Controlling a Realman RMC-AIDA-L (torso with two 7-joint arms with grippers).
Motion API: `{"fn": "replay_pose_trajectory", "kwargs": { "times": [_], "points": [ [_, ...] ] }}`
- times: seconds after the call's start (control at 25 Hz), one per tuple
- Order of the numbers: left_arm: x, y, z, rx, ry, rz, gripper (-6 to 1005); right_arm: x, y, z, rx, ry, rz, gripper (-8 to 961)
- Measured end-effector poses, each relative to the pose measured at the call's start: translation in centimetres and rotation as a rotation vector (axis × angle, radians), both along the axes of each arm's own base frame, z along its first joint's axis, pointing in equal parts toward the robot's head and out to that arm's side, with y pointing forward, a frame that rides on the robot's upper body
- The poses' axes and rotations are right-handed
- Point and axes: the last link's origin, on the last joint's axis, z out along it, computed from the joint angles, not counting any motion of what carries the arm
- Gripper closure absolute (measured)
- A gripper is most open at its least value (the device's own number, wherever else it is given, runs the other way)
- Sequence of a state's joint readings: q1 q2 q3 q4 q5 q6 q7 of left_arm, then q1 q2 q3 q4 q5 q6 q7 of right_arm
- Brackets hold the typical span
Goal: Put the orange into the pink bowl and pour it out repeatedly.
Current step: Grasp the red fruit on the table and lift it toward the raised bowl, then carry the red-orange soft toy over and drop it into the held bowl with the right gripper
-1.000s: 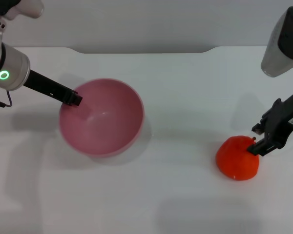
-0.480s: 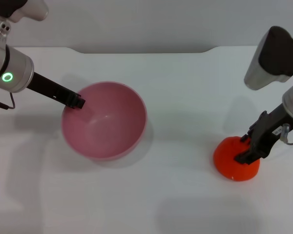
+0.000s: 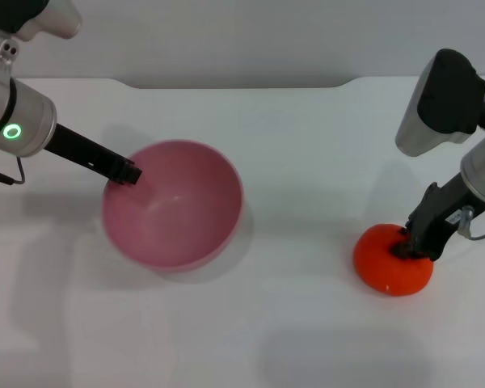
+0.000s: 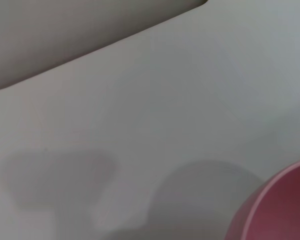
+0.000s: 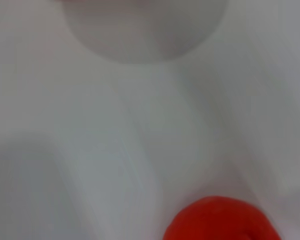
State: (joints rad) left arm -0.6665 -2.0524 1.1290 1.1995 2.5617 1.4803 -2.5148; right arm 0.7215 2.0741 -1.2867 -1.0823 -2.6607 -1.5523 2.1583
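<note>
The pink bowl [image 3: 186,212] stands upright on the white table, left of centre, and holds nothing. My left gripper [image 3: 126,172] is shut on the bowl's left rim, one dark finger reaching inside. An edge of the bowl also shows in the left wrist view [image 4: 282,207]. The orange [image 3: 390,263] lies on the table at the right, well apart from the bowl. My right gripper [image 3: 412,246] is down on the orange's top right side and touches it. The orange shows in the right wrist view [image 5: 220,222].
The white table [image 3: 307,162] ends at a straight back edge with a grey wall behind it. Bare tabletop lies between the bowl and the orange.
My right gripper has come down and to the left onto the top of the orange, which shifted slightly. The bowl has stayed upright, still held by my left gripper.
</note>
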Motion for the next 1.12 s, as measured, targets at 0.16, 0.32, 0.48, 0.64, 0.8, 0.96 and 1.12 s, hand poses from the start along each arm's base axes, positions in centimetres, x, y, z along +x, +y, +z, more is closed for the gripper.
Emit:
{"fn": "replay_pose_trajectory", "kwargs": {
  "times": [0.16,0.32,0.48,0.64,0.8,0.96,1.12],
  "points": [
    [0.0,0.0,0.0,0.0,0.0,0.001,953,-0.2,0.1,0.3,0.022,0.004,0.013,767],
    [-0.1,-0.1,0.1,0.001,0.002,0.002,953,-1.2,0.3,1.7,0.098,0.023,0.05,801],
    [0.1,0.1,0.2,0.002,0.004,-0.006,953,-3.8,0.5,4.5,0.25,0.057,0.132,819],
    [0.5,0.1,0.2,0.0,0.005,-0.016,953,-7.9,0.0,7.3,0.412,0.103,0.284,820],
    [0.9,0.2,0.0,-0.009,0.009,-0.029,953,-11.8,-0.8,8.6,0.51,0.163,0.427,821],
    [1.4,0.3,-0.2,-0.017,0.011,-0.043,953,-14.8,-1.2,8.1,0.524,0.272,0.528,822],
    [1.9,0.4,-0.5,-0.023,0.011,-0.053,953,-17.2,-1.5,6.3,0.487,0.346,0.611,815]
  ]
}}
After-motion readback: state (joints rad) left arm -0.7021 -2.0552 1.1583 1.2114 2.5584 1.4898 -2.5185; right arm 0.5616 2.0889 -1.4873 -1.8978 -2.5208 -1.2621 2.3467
